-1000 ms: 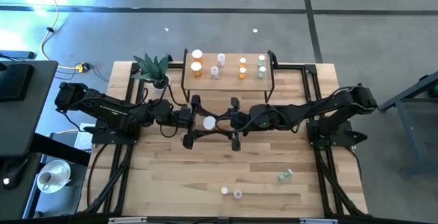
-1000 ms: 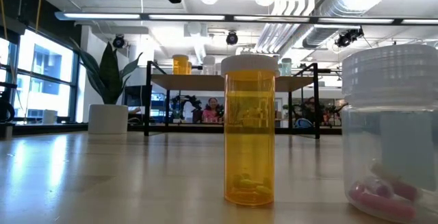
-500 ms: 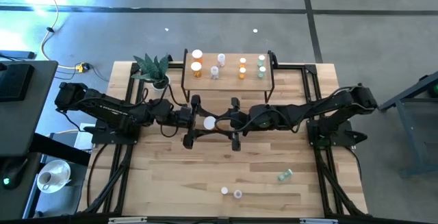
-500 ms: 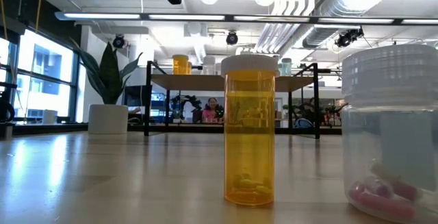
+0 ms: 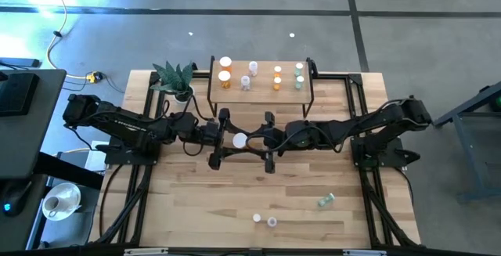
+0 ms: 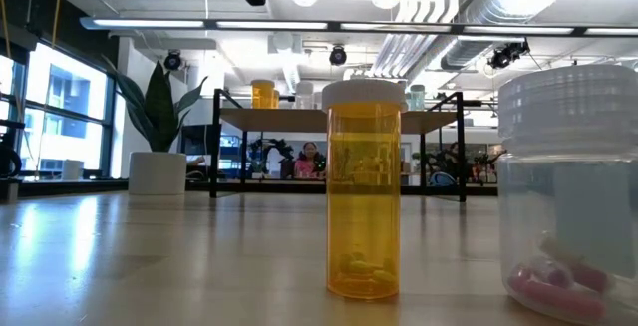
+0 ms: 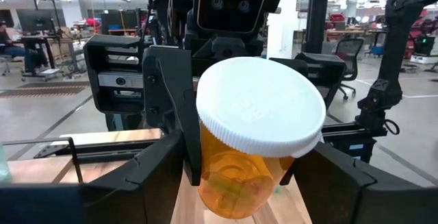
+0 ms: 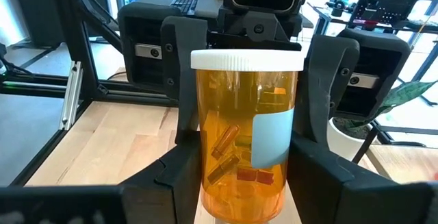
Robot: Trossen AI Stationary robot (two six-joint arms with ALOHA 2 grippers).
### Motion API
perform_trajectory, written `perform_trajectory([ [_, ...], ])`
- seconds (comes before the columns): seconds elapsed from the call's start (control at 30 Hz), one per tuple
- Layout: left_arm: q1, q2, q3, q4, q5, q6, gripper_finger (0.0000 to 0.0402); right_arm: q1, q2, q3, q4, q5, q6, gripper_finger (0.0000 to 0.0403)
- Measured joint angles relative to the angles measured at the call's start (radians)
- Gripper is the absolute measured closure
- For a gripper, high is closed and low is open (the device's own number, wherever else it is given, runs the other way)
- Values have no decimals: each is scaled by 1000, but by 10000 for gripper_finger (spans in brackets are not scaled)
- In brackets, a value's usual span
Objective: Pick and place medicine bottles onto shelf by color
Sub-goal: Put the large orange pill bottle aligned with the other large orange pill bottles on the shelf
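1. eight medicine bottles (image 5: 251, 76) stand sorted on the shelf (image 5: 261, 91).
2. both grippers, left gripper (image 5: 228, 139) and right gripper (image 5: 258, 141), clamp one orange bottle (image 5: 239, 140) mid-table.
3. three bottles (image 5: 264, 220) remain near.

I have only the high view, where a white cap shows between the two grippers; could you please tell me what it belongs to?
Observer: It tops an orange bottle; the right wrist view shows pills loose inside.
Operator: Thank you. Is the right gripper actually holding it?
Observer: Yes, the right gripper is shut on the bottle's lower body, touching it on both sides.
Operator: And how does it sit relative to the left arm?
Observer: The cap faces the left wrist camera, and the left gripper is right at the bottle.
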Motion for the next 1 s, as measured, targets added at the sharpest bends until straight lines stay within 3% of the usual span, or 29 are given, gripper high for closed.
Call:
perform_trajectory([
  [1.0,-1,-2,3,3,-32,-83,111,-1,7,-3,9,-4,32,228],
])
